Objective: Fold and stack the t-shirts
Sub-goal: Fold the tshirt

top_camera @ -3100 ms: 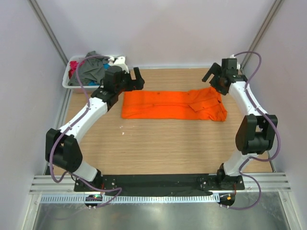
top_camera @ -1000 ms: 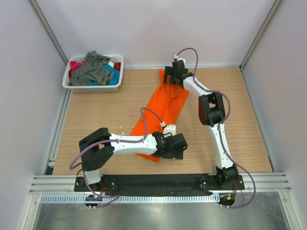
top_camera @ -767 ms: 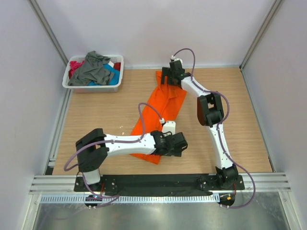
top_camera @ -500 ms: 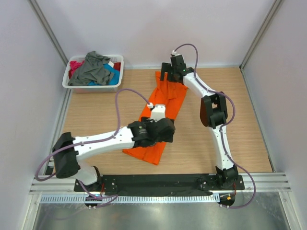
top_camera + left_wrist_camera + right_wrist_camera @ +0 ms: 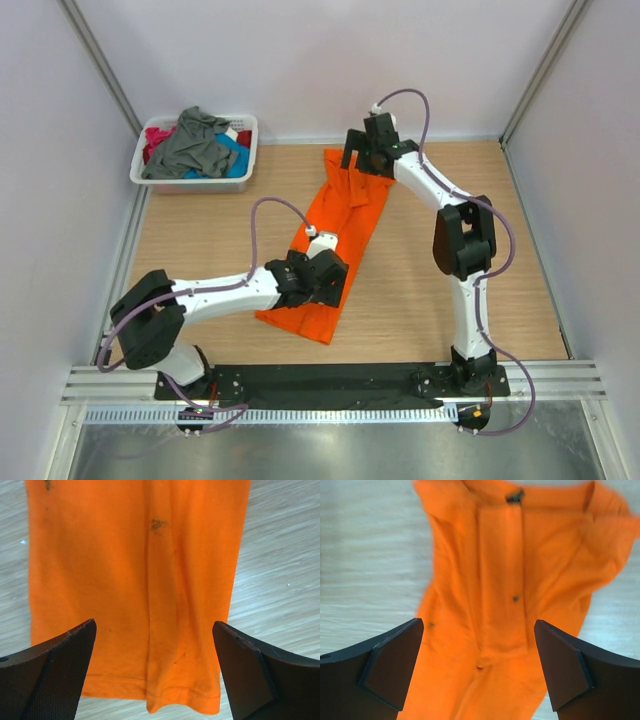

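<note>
- Top view: the orange t-shirt (image 5: 335, 235) lies as a long strip on the worktop (image 5: 200, 240). Its long axis slants from the far collar end to the near hem end. The left jaws hover over the hem end, the right jaws over the collar end. The other t-shirts (image 5: 195, 140) sit in the basket (image 5: 190, 184), well apart from the strip.
- Left wrist view: the left jaws are spread wide and empty. The hem (image 5: 150, 692) lies between and below them, with the long axis running straight away.
- Right wrist view: the right jaws are spread wide and empty. The collar label (image 5: 515, 496) lies beyond them. This view is blurred, so fabric contact is uncertain, though probably none. It shows bunching at one side of the collar end that the top view hides.
</note>
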`<action>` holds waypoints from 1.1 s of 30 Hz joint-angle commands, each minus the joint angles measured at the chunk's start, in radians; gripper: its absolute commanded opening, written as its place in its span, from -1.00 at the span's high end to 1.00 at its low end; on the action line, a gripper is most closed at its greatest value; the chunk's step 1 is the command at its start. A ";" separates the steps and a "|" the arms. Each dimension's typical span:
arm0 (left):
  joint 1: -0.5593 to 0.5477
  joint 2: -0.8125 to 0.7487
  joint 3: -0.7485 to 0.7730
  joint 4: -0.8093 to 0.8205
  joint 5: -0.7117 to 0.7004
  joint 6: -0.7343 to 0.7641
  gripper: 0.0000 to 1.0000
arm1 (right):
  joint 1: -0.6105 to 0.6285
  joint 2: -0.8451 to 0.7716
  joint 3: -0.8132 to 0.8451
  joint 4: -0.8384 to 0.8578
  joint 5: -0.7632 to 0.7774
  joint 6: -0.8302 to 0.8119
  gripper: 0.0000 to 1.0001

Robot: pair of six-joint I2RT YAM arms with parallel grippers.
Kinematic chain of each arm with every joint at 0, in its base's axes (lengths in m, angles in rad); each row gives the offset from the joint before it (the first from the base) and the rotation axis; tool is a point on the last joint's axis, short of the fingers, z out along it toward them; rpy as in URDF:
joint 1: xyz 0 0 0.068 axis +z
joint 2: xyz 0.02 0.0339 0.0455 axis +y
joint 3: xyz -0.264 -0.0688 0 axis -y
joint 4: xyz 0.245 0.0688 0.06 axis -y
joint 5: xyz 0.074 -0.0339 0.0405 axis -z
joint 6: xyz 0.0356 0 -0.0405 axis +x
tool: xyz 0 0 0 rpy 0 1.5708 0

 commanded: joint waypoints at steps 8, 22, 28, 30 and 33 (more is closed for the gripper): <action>-0.001 0.145 -0.003 0.046 0.050 -0.057 -0.99 | 0.023 0.164 0.038 -0.056 0.058 0.000 -0.99; -0.114 0.264 0.089 0.063 0.251 -0.232 -0.95 | 0.029 0.353 0.203 0.017 -0.020 -0.017 -0.99; -0.131 0.283 0.152 0.013 0.241 -0.208 -0.95 | 0.034 0.386 0.245 0.037 -0.063 -0.020 -0.99; -0.132 0.274 0.164 -0.007 0.207 -0.199 -0.96 | 0.035 0.376 0.262 0.017 -0.063 -0.035 -0.99; -0.125 0.234 0.204 -0.053 0.173 -0.159 -0.99 | 0.035 0.306 0.297 -0.003 -0.059 -0.061 -0.99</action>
